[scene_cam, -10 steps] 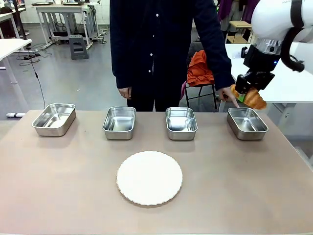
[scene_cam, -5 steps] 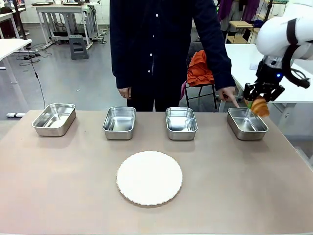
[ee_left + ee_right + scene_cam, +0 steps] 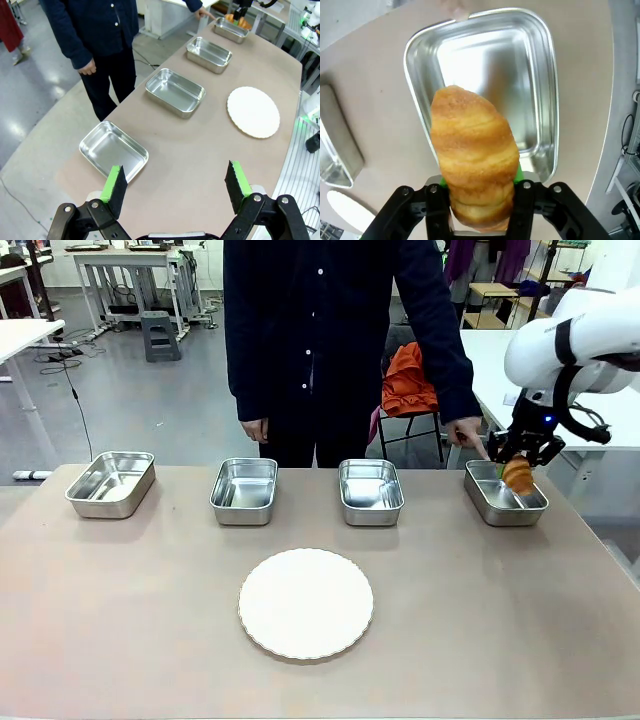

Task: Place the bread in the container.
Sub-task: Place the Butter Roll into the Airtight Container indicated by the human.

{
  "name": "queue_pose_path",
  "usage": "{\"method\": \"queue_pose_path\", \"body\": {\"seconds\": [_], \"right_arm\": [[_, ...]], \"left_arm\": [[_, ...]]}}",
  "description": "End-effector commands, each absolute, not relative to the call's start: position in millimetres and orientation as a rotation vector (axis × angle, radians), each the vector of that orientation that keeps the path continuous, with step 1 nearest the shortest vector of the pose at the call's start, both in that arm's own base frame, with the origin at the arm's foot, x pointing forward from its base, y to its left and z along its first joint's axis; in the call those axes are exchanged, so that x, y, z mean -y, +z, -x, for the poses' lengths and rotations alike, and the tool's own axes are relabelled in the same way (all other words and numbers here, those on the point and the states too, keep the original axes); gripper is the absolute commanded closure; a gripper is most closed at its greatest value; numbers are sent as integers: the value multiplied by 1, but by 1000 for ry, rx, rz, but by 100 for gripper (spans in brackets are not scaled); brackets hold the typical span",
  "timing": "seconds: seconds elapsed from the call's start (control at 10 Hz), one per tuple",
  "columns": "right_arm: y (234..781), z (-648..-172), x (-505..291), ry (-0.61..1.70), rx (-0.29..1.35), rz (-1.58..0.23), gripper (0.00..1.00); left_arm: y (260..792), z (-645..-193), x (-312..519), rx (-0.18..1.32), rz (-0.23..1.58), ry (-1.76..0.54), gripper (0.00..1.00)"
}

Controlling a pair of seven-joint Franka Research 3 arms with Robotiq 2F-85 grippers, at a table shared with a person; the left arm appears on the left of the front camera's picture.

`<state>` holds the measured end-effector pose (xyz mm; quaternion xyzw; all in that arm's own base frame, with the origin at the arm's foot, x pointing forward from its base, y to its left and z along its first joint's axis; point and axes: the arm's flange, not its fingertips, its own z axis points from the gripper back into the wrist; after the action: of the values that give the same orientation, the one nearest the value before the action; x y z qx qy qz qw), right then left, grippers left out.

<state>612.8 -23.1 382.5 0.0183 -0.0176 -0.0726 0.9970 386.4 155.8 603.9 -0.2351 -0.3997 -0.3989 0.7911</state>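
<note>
Hanging over the container (image 3: 505, 492) at the far right end of the table (image 3: 450, 640), the right pincer (image 3: 522, 462) pinches the bread (image 3: 518, 476), which points down into the tray's open top; whether it touches the steel cannot be told from the front view. A person's hand (image 3: 466, 432) points a finger down at the container's far left corner, close beside the bread. Left of the container stand three more steel trays (image 3: 371, 491) in a row, and the white plate (image 3: 306, 602) lies nearer the robot than that row. In the left wrist view the left pincer (image 3: 176, 184) is spread wide with nothing between its green pads (image 3: 114, 183), above the table's edge near the tray farthest from the container (image 3: 231, 29); the bread (image 3: 236, 20) shows as a small orange spot at the distant container. In the right wrist view the right pincer (image 3: 481, 197) is clamped on the lower end of the bread (image 3: 474, 150), and the container (image 3: 542, 75) lies directly below, its bare shiny floor visible around the croissant.
</note>
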Motion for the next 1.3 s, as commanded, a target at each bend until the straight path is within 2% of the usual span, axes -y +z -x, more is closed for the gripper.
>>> {"method": "queue_pose_path", "body": {"seconds": [0.0,0.4,0.5,1.2], "right_arm": [[375,-624,18,-177,75,29,58],[360,-627,18,-177,109,0,58],[359,-628,19,-165,108,31,1],[367,-626,20,-204,172,26,0]], "left_arm": [[605,-386,-156,860,501,-864,0],[605,-386,-156,860,501,-864,0],[605,-386,-156,860,501,-864,0],[605,-386,-156,860,501,-864,0]]}}
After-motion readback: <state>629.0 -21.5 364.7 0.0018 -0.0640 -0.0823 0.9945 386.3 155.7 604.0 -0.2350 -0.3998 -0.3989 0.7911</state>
